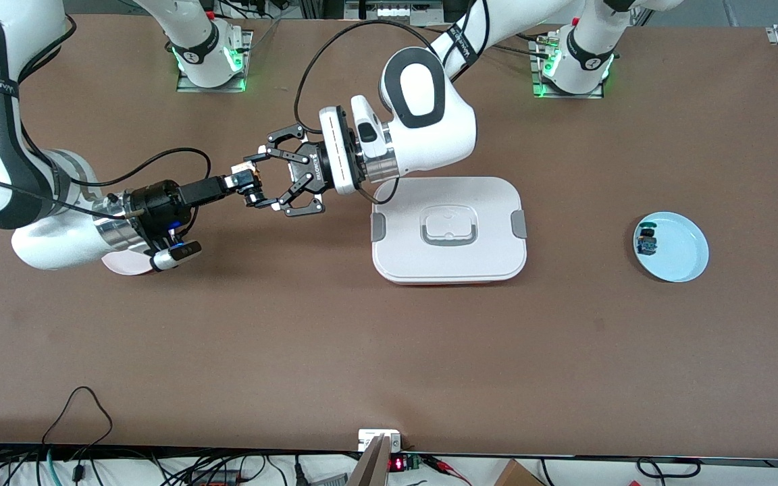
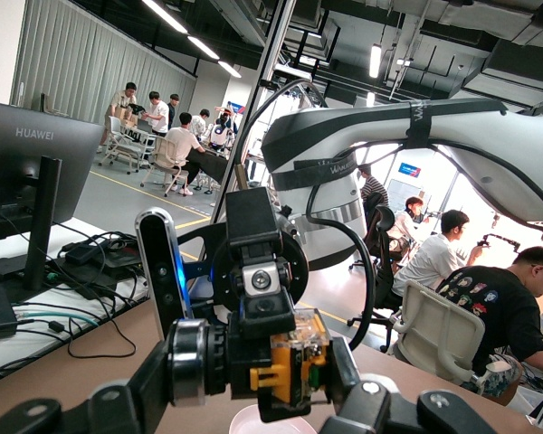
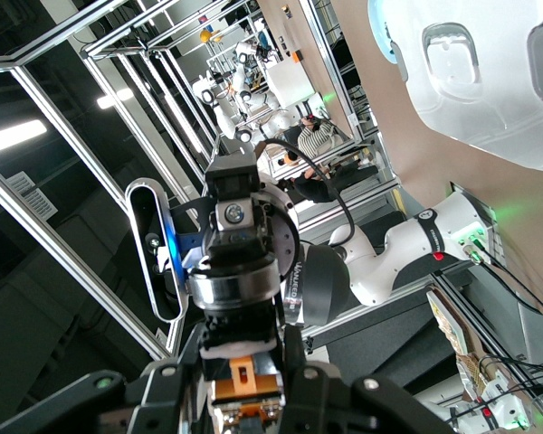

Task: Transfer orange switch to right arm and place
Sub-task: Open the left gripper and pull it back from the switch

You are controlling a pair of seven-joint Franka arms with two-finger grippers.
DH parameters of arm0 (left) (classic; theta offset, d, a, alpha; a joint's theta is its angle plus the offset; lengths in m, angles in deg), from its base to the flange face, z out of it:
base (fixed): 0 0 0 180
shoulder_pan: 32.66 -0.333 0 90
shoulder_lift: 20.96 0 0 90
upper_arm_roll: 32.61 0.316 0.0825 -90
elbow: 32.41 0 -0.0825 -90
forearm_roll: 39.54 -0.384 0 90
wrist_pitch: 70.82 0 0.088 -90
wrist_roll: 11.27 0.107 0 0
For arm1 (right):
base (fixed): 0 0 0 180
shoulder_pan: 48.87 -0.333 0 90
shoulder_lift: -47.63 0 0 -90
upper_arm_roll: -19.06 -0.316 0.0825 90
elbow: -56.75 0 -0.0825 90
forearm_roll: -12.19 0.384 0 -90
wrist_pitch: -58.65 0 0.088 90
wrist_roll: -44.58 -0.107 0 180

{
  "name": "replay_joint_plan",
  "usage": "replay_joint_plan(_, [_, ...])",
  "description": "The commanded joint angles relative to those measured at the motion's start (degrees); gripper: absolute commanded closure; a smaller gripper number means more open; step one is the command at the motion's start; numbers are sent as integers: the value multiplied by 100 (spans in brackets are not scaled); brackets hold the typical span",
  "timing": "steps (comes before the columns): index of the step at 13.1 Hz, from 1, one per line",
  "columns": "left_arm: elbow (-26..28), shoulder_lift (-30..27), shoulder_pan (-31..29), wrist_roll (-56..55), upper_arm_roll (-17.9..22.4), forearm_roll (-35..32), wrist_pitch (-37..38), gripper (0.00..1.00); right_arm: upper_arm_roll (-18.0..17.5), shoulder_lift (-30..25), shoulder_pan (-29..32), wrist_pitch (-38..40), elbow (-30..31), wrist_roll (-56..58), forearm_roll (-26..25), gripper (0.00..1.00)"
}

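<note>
The orange switch [image 1: 248, 175] hangs in the air over the table, between the two grippers, toward the right arm's end. My left gripper [image 1: 258, 182], with wide black linkage fingers, is shut on it from the container's side. My right gripper [image 1: 243, 182], narrow and black, meets it head-on and is closing on the same switch. In the left wrist view the orange switch [image 2: 294, 362] shows an orange and clear block with a silver collar, inside the left gripper [image 2: 253, 384]. In the right wrist view the orange switch [image 3: 246, 384] sits between the right gripper [image 3: 240, 389] fingers.
A white lidded container [image 1: 389, 256] lies mid-table. A light blue plate [image 1: 683, 253] toward the left arm's end holds a dark switch [image 1: 647, 241]. A pink plate [image 1: 122, 265] peeks out under the right arm's wrist, also seen as the pink plate [image 2: 253, 423].
</note>
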Motion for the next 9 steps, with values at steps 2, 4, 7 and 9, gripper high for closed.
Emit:
replay_joint_plan(2, [-77,-16,18,49,55,116,-34,1,7,-69,72,99,4,-116,82,86])
replay_joint_plan(4, [-77,-24,-9,40,55,134,-34,0,7,-61,64,98,-5,-55,65,86])
replay_joint_plan(7, [-68,-68,-219,119,55,99,-17,0,7,-52,72,90,-5,-54,73,89])
replay_joint_plan(9, [28,-235,-675,128,28,98,210,0,7,-52,72,98,-5,-37,73,91])
